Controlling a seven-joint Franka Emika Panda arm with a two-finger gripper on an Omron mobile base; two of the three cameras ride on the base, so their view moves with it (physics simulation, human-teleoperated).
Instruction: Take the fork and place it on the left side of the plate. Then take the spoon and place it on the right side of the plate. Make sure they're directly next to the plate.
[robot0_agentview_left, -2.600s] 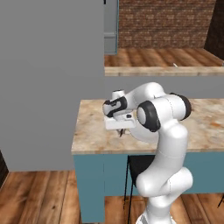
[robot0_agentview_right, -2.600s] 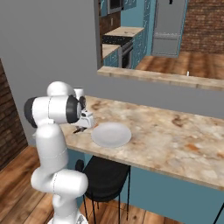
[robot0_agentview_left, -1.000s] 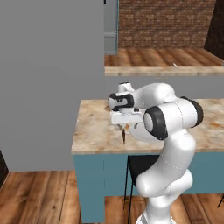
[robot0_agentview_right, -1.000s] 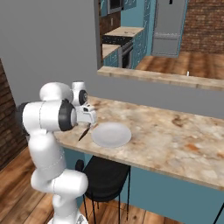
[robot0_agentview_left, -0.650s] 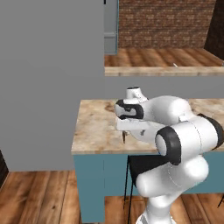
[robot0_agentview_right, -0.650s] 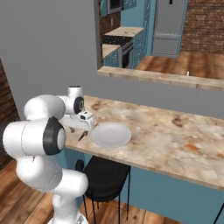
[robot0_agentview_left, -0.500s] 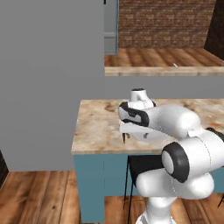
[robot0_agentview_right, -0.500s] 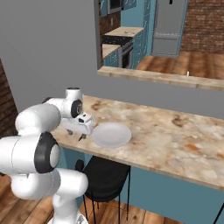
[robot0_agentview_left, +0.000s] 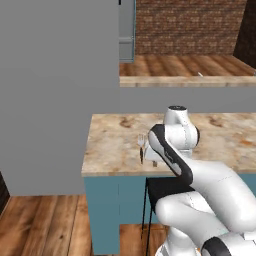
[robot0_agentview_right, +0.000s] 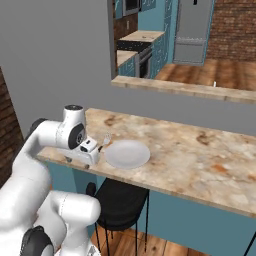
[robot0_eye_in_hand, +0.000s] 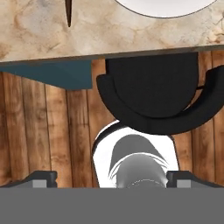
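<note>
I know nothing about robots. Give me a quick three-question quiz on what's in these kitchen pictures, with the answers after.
1. True or false: the fork lies on top of the plate.
2. What stands on the floor under the counter edge? A: a black stool. B: a red bin. C: a cardboard box.
3. Fill in: the gripper has its jaws ___ and holds nothing.

Key: 1 false, it lies on the counter beside the plate. 2 A. 3 open.
</note>
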